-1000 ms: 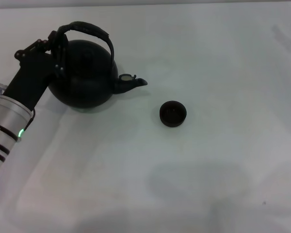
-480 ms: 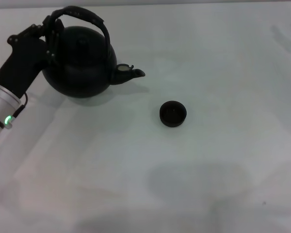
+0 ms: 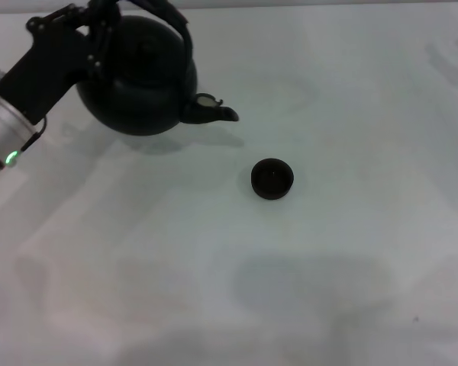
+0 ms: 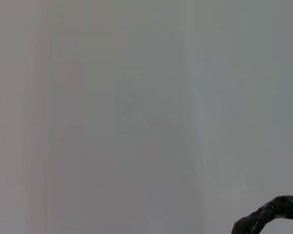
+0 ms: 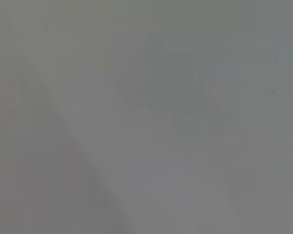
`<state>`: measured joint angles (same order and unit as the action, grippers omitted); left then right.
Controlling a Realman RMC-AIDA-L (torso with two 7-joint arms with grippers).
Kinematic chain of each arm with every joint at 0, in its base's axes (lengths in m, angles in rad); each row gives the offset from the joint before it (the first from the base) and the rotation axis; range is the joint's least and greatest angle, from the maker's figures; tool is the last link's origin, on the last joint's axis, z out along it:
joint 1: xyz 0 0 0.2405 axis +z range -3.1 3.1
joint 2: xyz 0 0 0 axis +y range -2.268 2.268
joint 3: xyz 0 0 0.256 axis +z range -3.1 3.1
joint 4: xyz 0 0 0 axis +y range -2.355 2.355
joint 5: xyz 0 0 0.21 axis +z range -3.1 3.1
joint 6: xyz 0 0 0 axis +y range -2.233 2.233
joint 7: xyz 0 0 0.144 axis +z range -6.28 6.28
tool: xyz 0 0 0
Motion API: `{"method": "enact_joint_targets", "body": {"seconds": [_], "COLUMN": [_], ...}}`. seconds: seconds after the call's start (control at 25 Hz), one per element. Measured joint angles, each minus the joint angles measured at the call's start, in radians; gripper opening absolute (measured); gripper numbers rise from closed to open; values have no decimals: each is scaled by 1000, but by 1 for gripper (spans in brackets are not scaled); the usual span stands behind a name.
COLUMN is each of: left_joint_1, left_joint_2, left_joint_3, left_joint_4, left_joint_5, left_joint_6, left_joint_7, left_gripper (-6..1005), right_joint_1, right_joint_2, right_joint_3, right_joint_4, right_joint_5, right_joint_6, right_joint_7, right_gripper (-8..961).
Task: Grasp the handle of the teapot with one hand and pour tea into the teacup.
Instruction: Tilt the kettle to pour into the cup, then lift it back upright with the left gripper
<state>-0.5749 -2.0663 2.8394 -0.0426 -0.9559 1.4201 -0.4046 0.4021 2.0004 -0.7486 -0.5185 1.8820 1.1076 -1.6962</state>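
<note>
At upper left the left gripper [image 3: 99, 30] is clamped on the handle [image 3: 179, 19], so the teapot [image 3: 141, 76] hangs lifted. Its spout aims toward the teacup [image 3: 272, 178] at centre, ready for carrying over to pour

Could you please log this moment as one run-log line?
left gripper: shut on handle | teapot: lifted | teacup: on table, apart | right gripper: unseen

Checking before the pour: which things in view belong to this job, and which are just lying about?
Job:
teapot
handle, held by left gripper
teacup, apart from the spout

Lying about:
nothing else on the table; right gripper not in view
</note>
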Motion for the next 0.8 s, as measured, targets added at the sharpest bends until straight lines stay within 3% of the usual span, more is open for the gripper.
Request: {"method": "enact_joint_targets", "body": {"seconds": [0.8], "left_joint_1": [-71], "left_joint_2": [-2], "left_joint_3": [1], "left_joint_4": [-14], "left_joint_5": [117], "left_joint_6": [-40], "left_joint_7": [11], "left_gripper": [153], "right_joint_1": [-3], "right_joint_2": [2], "right_joint_3": [6], "right_joint_4": [1], "right_joint_5": [4], "right_joint_6": [-1], "right_joint_7": [7], "right_gripper": [872]}}
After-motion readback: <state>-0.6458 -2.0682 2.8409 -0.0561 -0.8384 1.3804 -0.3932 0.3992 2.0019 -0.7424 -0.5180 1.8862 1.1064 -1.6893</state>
